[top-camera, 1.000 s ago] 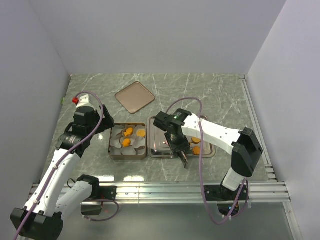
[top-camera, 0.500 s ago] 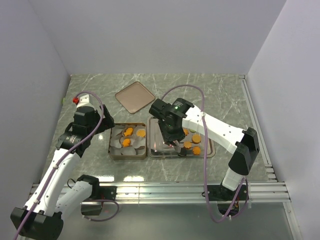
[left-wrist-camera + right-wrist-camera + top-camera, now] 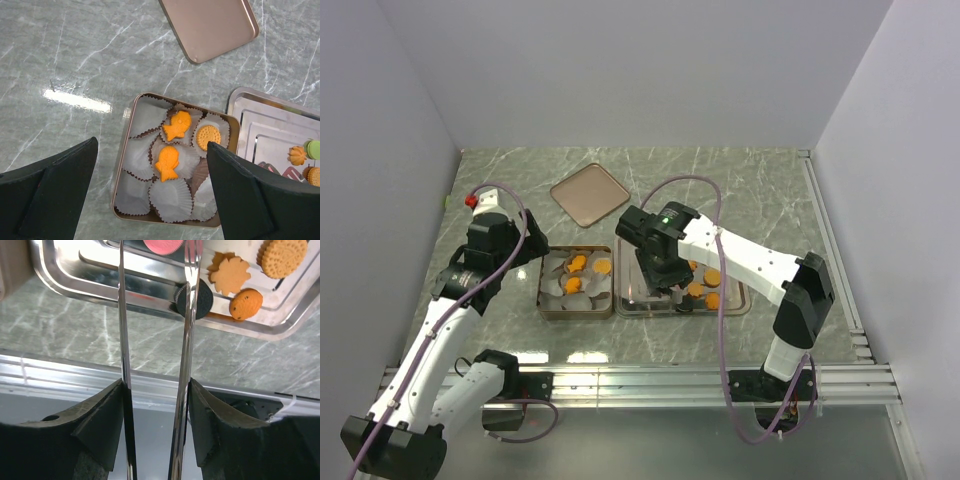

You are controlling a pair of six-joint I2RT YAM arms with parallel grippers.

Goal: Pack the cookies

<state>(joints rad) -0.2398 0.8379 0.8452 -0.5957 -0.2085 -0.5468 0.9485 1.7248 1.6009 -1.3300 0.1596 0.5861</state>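
Three orange cookies lie in white paper cups in the tin (image 3: 124,150): two fish shapes (image 3: 167,162) and a round one (image 3: 207,136). My left gripper (image 3: 152,145) hangs open and empty above this tin, also seen in the top view (image 3: 525,245). My right gripper (image 3: 156,385) holds metal tongs (image 3: 123,315), whose blades stand apart over the steel tray (image 3: 75,287). The right blade crosses a dark cookie (image 3: 202,300). A pink cookie (image 3: 162,245), a flower-shaped one (image 3: 230,274) and orange rounds (image 3: 282,257) lie in the tray. The pink cookie shows between the blades.
The tin's lid (image 3: 590,193) lies flat behind the tin. The tray (image 3: 740,305) sits right of the tin (image 3: 545,300). An aluminium rail (image 3: 640,378) runs along the table's near edge. White walls close in the left, back and right.
My right arm has moved a little back and up. The left arm has not moved.
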